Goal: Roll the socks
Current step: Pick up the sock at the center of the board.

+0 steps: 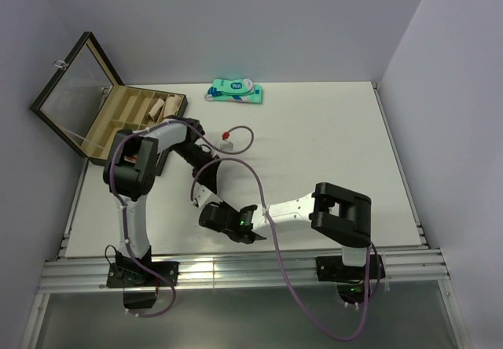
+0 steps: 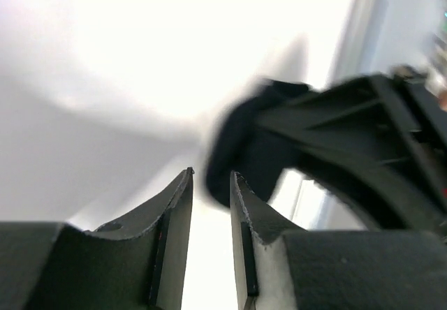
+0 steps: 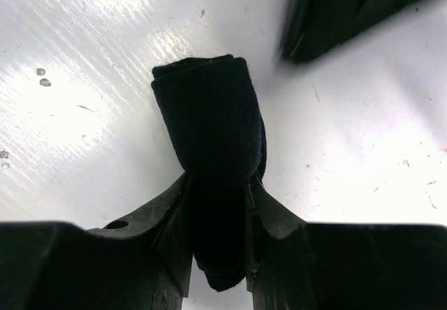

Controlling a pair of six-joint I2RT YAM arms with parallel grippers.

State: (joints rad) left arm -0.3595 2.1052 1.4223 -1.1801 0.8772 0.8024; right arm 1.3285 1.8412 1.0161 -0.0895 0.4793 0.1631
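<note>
Clearly, the right pincer point(image 3: 218, 188) is closed on the socks point(image 3: 208, 114). Its two jaws press the lower part of a dark, tightly wound bundle, and the rounded upper part stands out past the tips, over the white desk point(image 3: 84, 114). I judge that this hold is meant to keep the roll from opening. Whether both socks are inside the bundle I cannot tell, because only dark fabric shows.

Just beside it, the left pincer point(image 2: 211, 176) has a narrow gap between its jaws and nothing in it. It points toward the bundle without touching it, so it seems free to help with a tuck.

From above, both pincers meet close to the near edge of the desk, a little left of the middle, and they hide the bundle. Well apart, at the far left corner, an open wooden box point(image 1: 126, 117) holds beige rolls point(image 1: 161, 107), and a teal package point(image 1: 234, 91) lies at the far edge.
</note>
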